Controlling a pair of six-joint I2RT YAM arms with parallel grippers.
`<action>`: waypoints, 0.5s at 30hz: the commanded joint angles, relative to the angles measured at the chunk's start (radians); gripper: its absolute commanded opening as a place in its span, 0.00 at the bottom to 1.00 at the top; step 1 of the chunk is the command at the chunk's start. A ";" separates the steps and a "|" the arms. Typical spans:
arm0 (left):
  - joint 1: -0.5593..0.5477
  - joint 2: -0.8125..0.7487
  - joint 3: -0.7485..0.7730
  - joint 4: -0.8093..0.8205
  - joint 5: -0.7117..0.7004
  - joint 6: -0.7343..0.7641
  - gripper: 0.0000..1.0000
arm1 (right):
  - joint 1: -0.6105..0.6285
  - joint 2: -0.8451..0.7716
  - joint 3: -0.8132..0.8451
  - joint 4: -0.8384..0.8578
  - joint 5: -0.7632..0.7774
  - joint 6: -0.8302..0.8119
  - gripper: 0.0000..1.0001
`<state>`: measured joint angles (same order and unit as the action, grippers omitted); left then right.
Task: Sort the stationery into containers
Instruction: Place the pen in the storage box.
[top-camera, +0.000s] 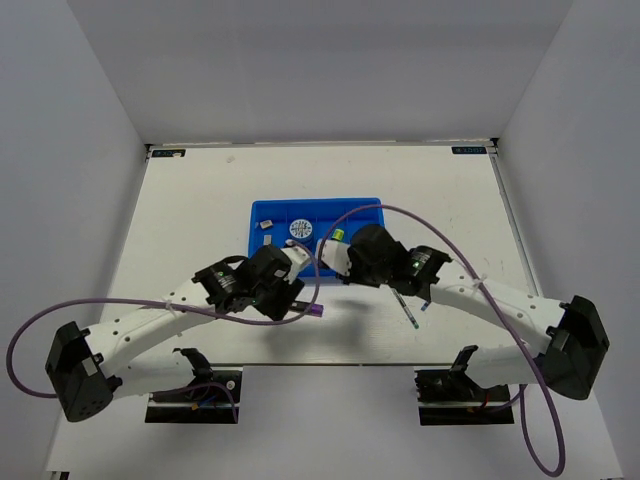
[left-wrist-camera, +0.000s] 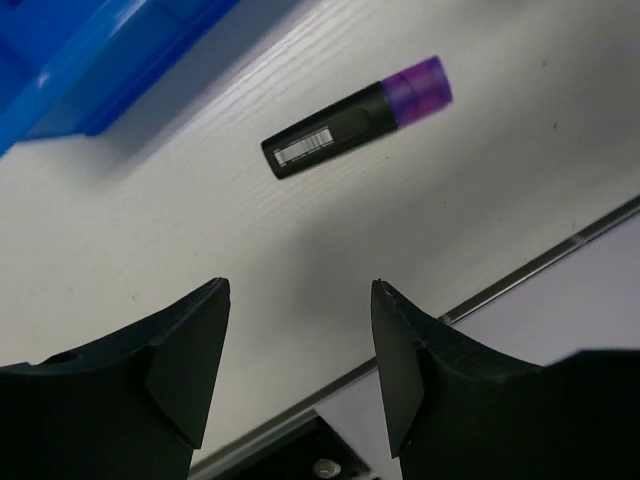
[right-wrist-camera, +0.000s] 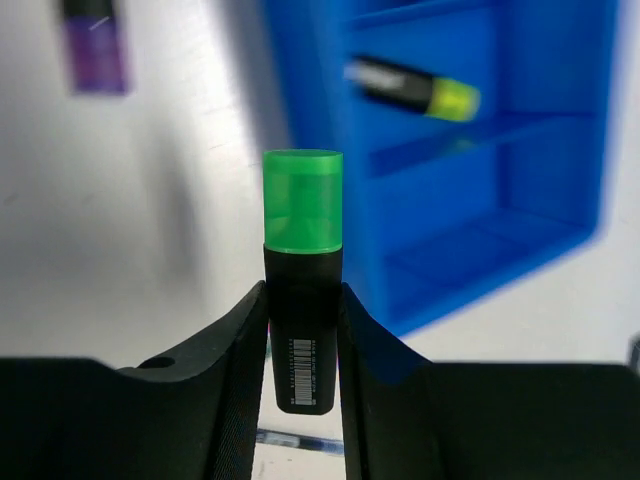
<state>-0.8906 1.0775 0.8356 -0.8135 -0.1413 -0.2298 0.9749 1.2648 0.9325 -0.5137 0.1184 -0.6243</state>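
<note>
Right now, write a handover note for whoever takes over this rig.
Left gripper: open, empty, near the purple highlighter lying on the table.
Right gripper: shut on the green highlighter, close to the blue tray.
Done: yellow highlighter, roll and small block are in the tray.
Left: green in the right gripper, purple, and a pen on the table by the right arm.

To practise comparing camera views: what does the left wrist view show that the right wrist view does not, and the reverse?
Left wrist only: open, empty jaws, and the barcode label on the purple highlighter. Right wrist only: jaws shut on a green highlighter, and a yellow highlighter lying in a tray compartment. Both: the purple highlighter on the white table and the blue tray.
</note>
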 joint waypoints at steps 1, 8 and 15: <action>-0.040 0.027 0.045 0.004 0.055 0.255 0.69 | -0.045 -0.002 0.104 0.009 0.162 0.072 0.00; -0.056 0.021 -0.056 0.193 0.092 0.460 0.61 | -0.119 0.120 0.265 0.024 0.233 0.302 0.00; -0.056 -0.033 -0.222 0.463 0.138 0.572 0.54 | -0.214 0.318 0.476 -0.014 0.107 0.556 0.00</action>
<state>-0.9424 1.0637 0.6449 -0.5213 -0.0441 0.2478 0.8005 1.5345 1.2858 -0.4938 0.2951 -0.2428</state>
